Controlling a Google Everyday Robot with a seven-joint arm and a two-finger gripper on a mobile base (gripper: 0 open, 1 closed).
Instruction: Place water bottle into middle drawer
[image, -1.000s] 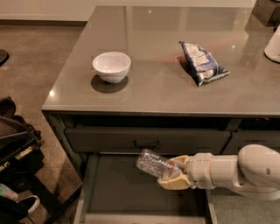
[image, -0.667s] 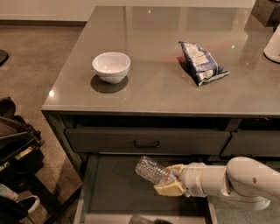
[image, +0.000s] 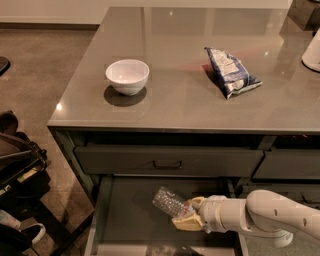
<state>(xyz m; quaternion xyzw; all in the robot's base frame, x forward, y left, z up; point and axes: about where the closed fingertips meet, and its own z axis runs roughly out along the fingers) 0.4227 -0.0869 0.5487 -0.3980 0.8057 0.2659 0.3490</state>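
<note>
The water bottle (image: 169, 202), clear and crinkled, lies tilted over the inside of the open middle drawer (image: 125, 220), its end pointing up-left. My gripper (image: 188, 216) reaches in from the lower right on a white arm and is shut on the bottle's near end. The bottle's cap and label are hidden by the fingers. The drawer is pulled out below the closed top drawer (image: 167, 161) with its small dark bar handle. I cannot tell whether the bottle touches the drawer floor.
On the grey counter (image: 190, 105) stand a white bowl (image: 127, 76) at the left and a blue-white snack bag (image: 230, 71) at the right. A white object (image: 312, 51) sits at the far right edge. Dark bags (image: 20, 170) lie on the floor at left.
My gripper and the bottle have moved lower and a little left, deeper into the open drawer. The grip on the bottle is unchanged.
</note>
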